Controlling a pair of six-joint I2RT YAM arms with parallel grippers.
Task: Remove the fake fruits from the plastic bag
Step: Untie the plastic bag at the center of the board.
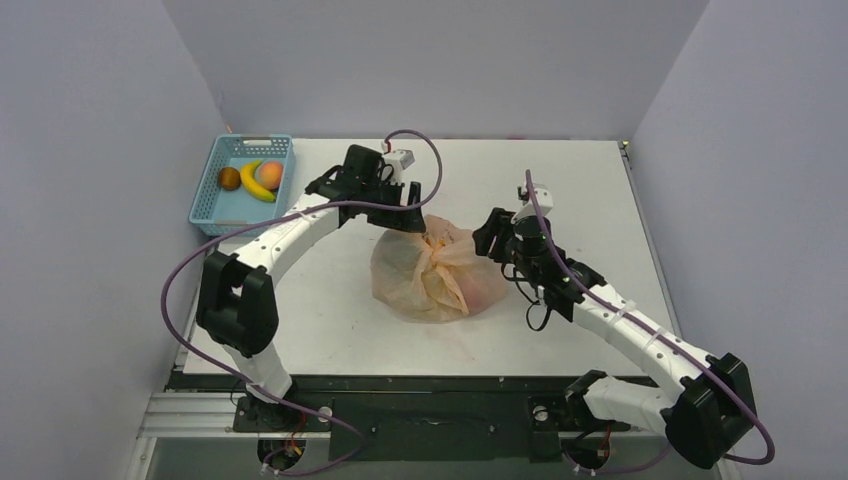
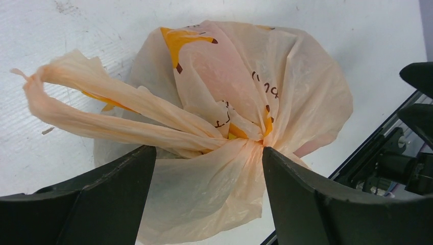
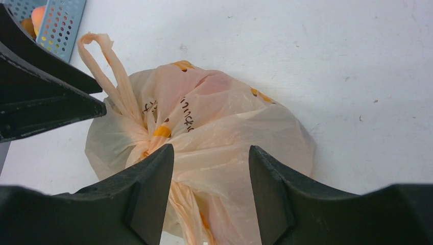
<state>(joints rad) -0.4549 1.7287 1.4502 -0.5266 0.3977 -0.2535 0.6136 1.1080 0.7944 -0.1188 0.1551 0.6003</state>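
The peach-orange plastic bag (image 1: 438, 272) lies in the middle of the table, its handles tied in a knot (image 2: 245, 133) on top. A pinkish fruit shows faintly through the film (image 3: 218, 83); the other contents are hidden. My left gripper (image 1: 410, 220) hovers at the bag's far left side, open and empty, its jaws straddling the knot area (image 2: 209, 153). My right gripper (image 1: 489, 238) is at the bag's right side, open and empty, above the bag (image 3: 210, 150). A yellow banana (image 1: 258, 182), an orange fruit (image 1: 271, 173) and a brown fruit (image 1: 229, 179) lie in the blue basket.
The blue mesh basket (image 1: 228, 212) stands at the table's far left; its corner also shows in the right wrist view (image 3: 61, 23). Grey walls close in on the left, the back and the right. The table's black front rail (image 1: 420, 385) runs by the arm bases.
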